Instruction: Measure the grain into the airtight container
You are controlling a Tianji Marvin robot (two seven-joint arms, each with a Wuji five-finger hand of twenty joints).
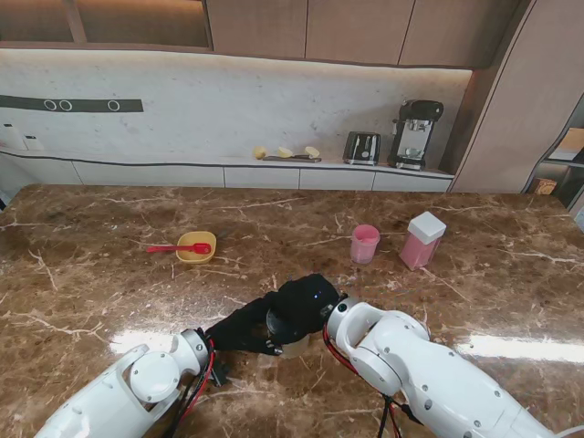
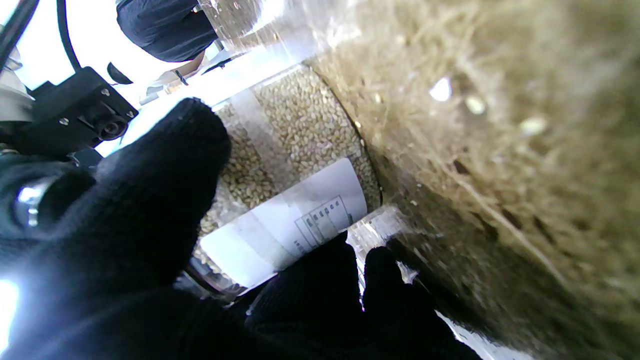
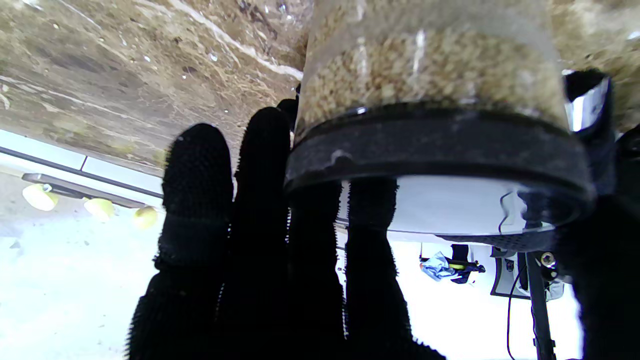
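- Near the front edge of the desk, stand view: both black-gloved robot hands meet around a clear jar; left robot hand and right robot hand wrap it. Farther off sit a yellow bowl, pink cup and pink container.
- Left wrist: fingers clasp the grain-filled, labelled jar.
- Right wrist: fingers curl round the jar's black lid.
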